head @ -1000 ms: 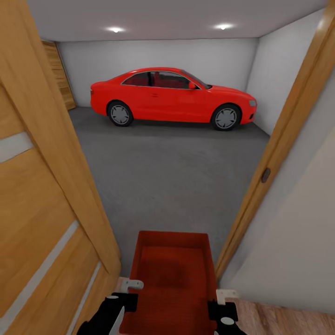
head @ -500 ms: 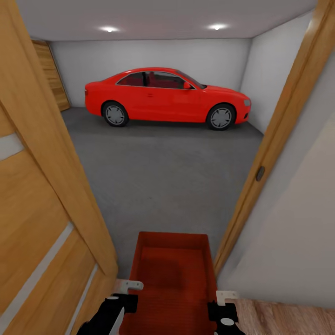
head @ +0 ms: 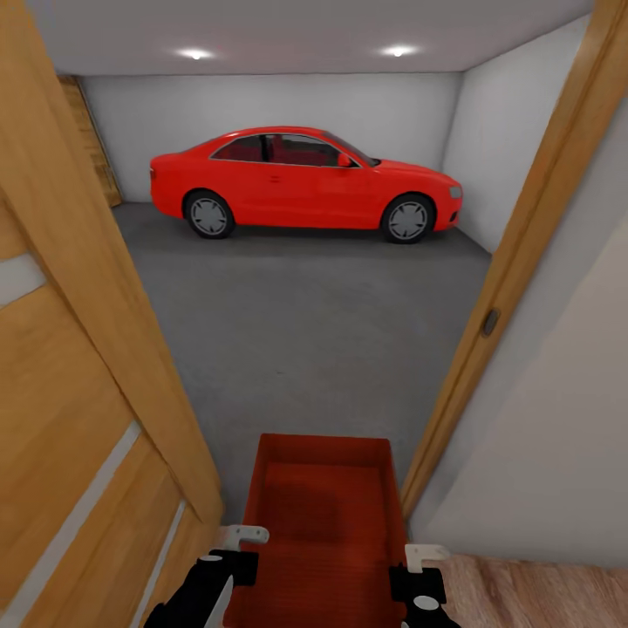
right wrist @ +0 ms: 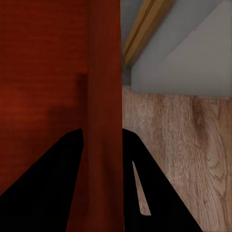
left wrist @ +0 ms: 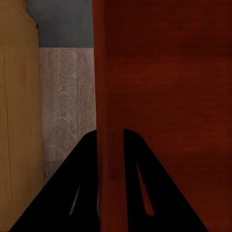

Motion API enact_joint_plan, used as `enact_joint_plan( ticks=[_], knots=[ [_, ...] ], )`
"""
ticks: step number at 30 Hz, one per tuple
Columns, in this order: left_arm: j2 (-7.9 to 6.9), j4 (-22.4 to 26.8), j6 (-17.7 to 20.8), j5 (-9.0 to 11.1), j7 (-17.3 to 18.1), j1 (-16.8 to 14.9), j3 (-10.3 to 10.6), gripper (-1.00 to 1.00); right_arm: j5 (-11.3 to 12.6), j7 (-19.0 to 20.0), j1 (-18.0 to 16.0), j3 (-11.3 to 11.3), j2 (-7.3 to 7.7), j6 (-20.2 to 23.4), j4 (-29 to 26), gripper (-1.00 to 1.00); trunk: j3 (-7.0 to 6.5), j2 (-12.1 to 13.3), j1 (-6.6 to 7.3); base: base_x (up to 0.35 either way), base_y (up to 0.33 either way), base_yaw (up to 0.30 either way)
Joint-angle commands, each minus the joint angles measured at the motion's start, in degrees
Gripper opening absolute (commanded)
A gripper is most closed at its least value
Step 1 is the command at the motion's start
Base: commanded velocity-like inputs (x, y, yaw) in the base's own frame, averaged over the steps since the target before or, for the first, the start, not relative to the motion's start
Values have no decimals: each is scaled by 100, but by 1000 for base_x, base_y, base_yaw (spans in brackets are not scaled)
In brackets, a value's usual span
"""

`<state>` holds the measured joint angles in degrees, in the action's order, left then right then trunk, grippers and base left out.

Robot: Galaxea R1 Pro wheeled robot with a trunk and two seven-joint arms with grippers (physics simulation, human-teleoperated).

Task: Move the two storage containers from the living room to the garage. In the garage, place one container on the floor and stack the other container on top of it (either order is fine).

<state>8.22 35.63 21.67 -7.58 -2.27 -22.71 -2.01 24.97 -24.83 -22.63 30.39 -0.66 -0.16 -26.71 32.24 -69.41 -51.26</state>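
Where the wooden door frame (head: 515, 262) opens onto the garage, one orange-red storage container (head: 321, 523) hangs over the threshold, the left gripper (left wrist: 110, 145) clamped on its left wall, the right gripper (right wrist: 101, 145) on its right wall. Beyond: dark grey concrete floor (head: 305, 331), red car (head: 305, 181), open wooden door (head: 78, 392).

Red car (head: 305, 185) parked broadside against the far wall (head: 279, 113), nose toward the right side wall (head: 493, 157). Two ceiling lights (head: 194, 54) lit above it. Wooden door (head: 78, 419) stands open at the left, with pale horizontal inlay strips. Wooden door frame (head: 515, 270) at right carries a dark strike plate (head: 490, 323). Beige wall (head: 558, 436) adjoins the frame. Wood-plank flooring (head: 532, 593) at lower right. Wooden panel (head: 92, 144) in the far left corner.
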Motion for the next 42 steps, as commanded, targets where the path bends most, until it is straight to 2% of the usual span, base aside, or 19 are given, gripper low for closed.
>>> enact_joint_plan(
  ticks=[1,26,42],
  knots=[
    [4,-82,21,-80,-25,3,78,-100,41,-47,-13,28,5,-1,-159,-100,5,-3,0,0,249,-1],
    [4,-82,21,-84,-24,3,76,-100,43,-49,-13,28,13,-1,-159,-100,5,-3,0,1,22,0],
    [-4,-84,21,-77,-28,3,83,-100,43,-49,-13,28,21,-1,-159,-100,5,-3,0,295,0,0]
  ],
)
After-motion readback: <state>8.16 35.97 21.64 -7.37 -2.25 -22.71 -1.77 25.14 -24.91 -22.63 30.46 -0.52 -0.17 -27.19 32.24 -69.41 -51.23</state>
